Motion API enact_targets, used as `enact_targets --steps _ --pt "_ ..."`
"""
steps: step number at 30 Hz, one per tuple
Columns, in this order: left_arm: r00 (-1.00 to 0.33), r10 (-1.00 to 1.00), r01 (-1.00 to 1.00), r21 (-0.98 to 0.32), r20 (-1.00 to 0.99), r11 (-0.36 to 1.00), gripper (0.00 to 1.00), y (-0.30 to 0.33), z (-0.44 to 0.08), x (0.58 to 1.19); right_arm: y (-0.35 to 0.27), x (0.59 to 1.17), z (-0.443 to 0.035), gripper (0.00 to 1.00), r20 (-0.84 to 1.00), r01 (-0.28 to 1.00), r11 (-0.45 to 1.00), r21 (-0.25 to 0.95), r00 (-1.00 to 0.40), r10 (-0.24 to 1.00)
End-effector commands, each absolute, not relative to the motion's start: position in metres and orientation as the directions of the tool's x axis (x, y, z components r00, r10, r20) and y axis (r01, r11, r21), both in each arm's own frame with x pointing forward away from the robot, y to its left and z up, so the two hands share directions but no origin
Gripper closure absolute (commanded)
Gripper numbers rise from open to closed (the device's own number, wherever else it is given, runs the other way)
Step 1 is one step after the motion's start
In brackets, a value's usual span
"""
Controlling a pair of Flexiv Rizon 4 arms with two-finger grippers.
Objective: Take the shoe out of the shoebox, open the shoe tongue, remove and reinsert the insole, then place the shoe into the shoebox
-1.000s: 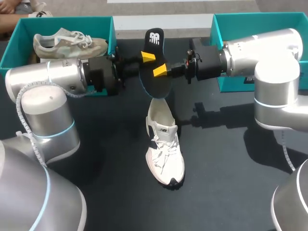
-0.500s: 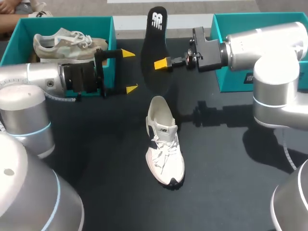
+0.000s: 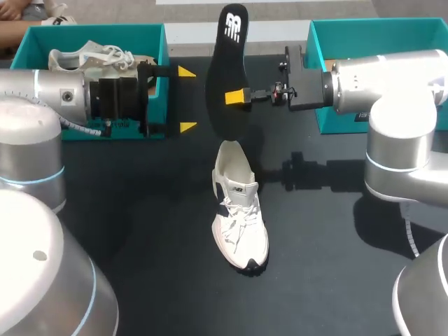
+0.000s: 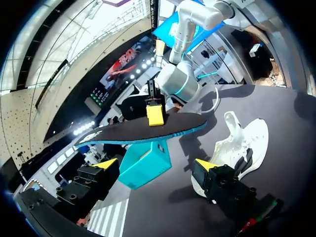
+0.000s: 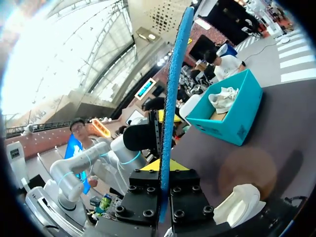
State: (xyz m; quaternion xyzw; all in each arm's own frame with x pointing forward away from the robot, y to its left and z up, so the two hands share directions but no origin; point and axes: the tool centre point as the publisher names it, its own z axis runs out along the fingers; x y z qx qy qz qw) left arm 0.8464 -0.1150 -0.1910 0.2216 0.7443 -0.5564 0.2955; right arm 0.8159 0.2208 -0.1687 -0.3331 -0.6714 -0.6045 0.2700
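Black with a blue edge, the insole [image 3: 227,77] stood on end in the air, pinched by the right pincer [image 3: 234,96], its lower end just above the heel of the white shoe [image 3: 239,217]. That shoe lay on the dark tabletop [image 3: 140,210], outside both boxes. The left pincer [image 3: 187,99] hung spread beside the insole, apart from it, holding nothing, in front of the left shoebox [image 3: 155,42], where a second shoe [image 3: 98,56] lay. The right shoebox [image 3: 336,31] sat behind the right arm.
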Motion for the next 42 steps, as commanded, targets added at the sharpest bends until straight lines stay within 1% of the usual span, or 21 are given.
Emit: enact_targets --steps 1,2,4,6,7,9,10,16,19,28,35,36,38,42 --pt "-0.736 0.002 0.651 -0.707 -0.677 0.276 0.00 -0.114 -0.196 0.847 0.222 0.815 -0.169 1.00 0.765 0.774 0.046 0.631 -0.632 0.124" --pt "-0.766 0.000 0.613 -0.731 -0.643 0.299 0.00 -0.113 -0.201 0.848 0.222 0.815 -0.169 1.00 0.765 0.774 0.046 0.631 -0.632 0.124" --pt "-0.807 -0.003 0.559 -0.766 -0.590 0.316 0.00 -0.110 -0.211 0.847 0.216 0.818 -0.188 1.00 0.773 0.792 0.080 0.605 -0.608 0.180" --pt "-0.832 0.019 0.526 -0.779 -0.554 0.343 0.00 -0.107 -0.223 0.848 0.213 0.820 -0.201 1.00 0.766 0.787 0.090 0.610 -0.615 0.188" --pt "-0.852 0.023 0.494 -0.788 -0.523 0.367 0.00 -0.106 -0.229 0.849 0.212 0.821 -0.206 1.00 0.761 0.786 0.120 0.606 -0.617 0.201" --pt "-0.878 0.036 0.452 -0.803 -0.477 0.388 0.00 -0.104 -0.238 0.845 0.211 0.823 -0.213 1.00 0.748 0.770 0.114 0.628 -0.638 0.184" --pt "-0.885 0.050 0.440 -0.799 -0.462 0.409 0.00 -0.104 -0.241 0.843 0.211 0.824 -0.216 1.00 0.727 0.751 0.148 0.643 -0.660 0.191" --pt "-0.928 0.077 0.357 -0.815 -0.364 0.456 0.00 -0.100 -0.260 0.828 0.213 0.826 -0.228 1.00 0.684 0.698 0.217 0.683 -0.715 0.147" --pt "-0.941 0.087 0.327 -0.811 -0.328 0.486 0.00 -0.098 -0.272 0.822 0.214 0.826 -0.232 1.00 0.651 0.666 0.244 0.705 -0.744 0.151" --pt "-0.953 0.123 0.299 -0.783 -0.278 0.545 0.00 -0.096 -0.301 0.804 0.214 0.826 -0.232 1.00 0.651 0.666 0.244 0.705 -0.744 0.151" --pt "-0.935 0.210 0.355 -0.725 -0.287 0.590 0.00 -0.100 -0.325 0.796 0.214 0.826 -0.232 1.00 0.651 0.666 0.244 0.705 -0.744 0.151" --pt "-0.936 0.205 0.351 -0.728 -0.286 0.589 0.00 -0.101 -0.327 0.796 0.213 0.828 -0.234 1.00 0.626 0.646 0.252 0.721 -0.763 0.163" --pt "-0.938 0.214 0.348 -0.724 -0.274 0.595 0.00 -0.102 -0.330 0.796 0.212 0.830 -0.239 1.00 0.574 0.596 0.215 0.774 -0.803 0.161" --pt "-0.934 0.243 0.356 -0.708 -0.261 0.609 0.00 -0.102 -0.334 0.796 0.210 0.833 -0.249 1.00 0.524 0.546 0.208 0.812 -0.838 0.155"
